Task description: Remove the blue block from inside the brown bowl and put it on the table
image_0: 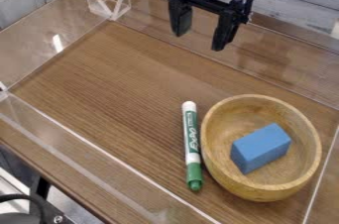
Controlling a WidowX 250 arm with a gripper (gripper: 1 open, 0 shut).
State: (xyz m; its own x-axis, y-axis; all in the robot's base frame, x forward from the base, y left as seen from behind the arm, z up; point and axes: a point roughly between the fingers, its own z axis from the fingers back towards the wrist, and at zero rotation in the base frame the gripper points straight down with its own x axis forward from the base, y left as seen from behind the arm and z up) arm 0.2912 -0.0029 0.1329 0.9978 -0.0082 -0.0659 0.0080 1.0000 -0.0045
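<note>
The gripper (201, 32) hangs spread wide, well apart from the brown bowl (302, 119) — best centre it squarely over the blue block (261, 148) before descending.

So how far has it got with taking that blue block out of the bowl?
Nothing looks done yet. The blue block lies inside the brown bowl, untouched. The gripper hangs open and empty at the far end of the table, well away from the bowl. Everything is left: reaching the bowl, gripping the block, lifting it out and setting it on the table, perhaps clear of the green marker.
</note>
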